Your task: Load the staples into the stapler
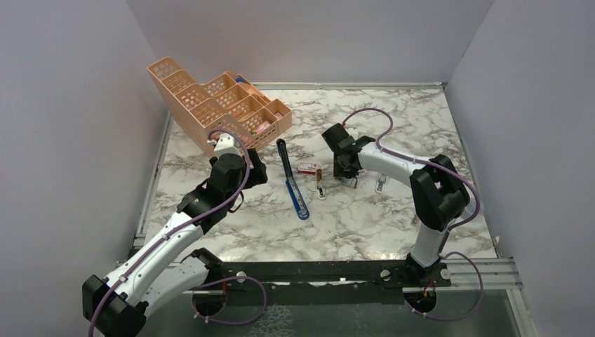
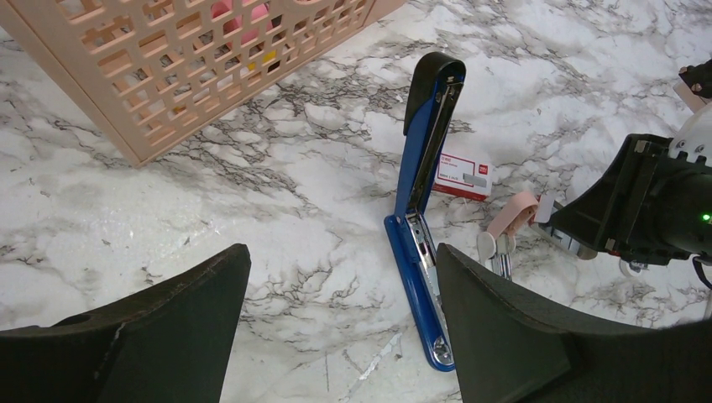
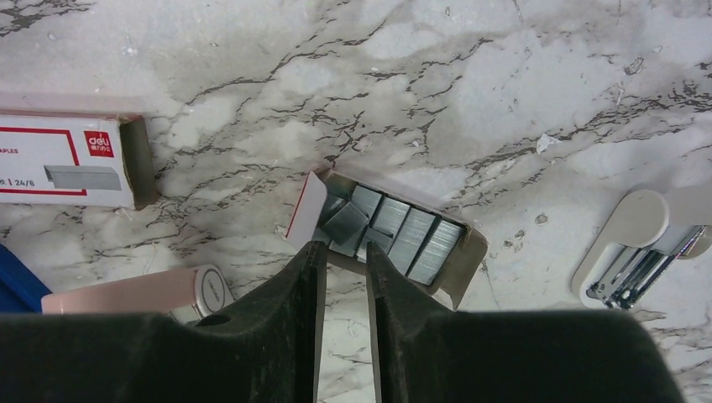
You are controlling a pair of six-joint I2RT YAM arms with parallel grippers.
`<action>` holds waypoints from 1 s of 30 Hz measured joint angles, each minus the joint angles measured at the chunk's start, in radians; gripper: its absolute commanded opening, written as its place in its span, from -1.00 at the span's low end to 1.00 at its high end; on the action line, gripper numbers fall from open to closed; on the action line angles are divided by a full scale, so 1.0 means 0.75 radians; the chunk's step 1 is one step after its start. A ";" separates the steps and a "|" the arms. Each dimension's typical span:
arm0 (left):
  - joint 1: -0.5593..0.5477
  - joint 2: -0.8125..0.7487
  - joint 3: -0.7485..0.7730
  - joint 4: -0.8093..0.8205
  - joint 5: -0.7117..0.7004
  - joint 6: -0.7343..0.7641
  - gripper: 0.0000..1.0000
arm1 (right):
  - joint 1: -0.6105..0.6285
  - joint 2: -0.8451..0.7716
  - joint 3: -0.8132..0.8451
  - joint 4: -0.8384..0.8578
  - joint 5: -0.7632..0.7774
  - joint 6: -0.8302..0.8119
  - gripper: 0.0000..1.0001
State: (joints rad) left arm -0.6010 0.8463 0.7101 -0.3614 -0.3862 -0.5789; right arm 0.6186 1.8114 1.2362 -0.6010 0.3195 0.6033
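Observation:
The blue stapler (image 1: 291,179) lies opened flat in the middle of the marble table, its silver channel facing up (image 2: 424,168). Right of it, an open cardboard tray (image 3: 472,256) holds the staples (image 3: 407,235) as several grey ribbed strips. My right gripper (image 3: 342,248) points down at the tray's near left corner. Its jaws are drawn in to a narrow gap with one grey strip between the tips. My left gripper (image 2: 340,249) hovers wide open just left of the stapler's lower half, holding nothing.
A peach mesh organiser (image 1: 217,105) stands at the back left. A red-and-white staple box (image 3: 67,164) lies between stapler and tray. A small pink stapler (image 3: 126,294) lies by my right fingers, and a small white one (image 3: 638,243) farther right.

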 measured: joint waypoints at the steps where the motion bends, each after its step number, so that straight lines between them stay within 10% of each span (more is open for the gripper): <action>1: 0.000 0.000 0.000 0.000 -0.001 0.000 0.64 | -0.001 0.005 0.000 0.000 -0.001 0.005 -0.37; 30: -0.001 0.000 0.000 -0.001 -0.015 0.000 0.65 | -0.008 0.034 -0.017 0.007 0.067 0.210 -0.15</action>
State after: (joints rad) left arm -0.6014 0.8463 0.7101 -0.3622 -0.3977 -0.5789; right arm 0.6128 1.8370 1.2236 -0.5957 0.3698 0.7609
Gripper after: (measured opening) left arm 0.822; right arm 0.396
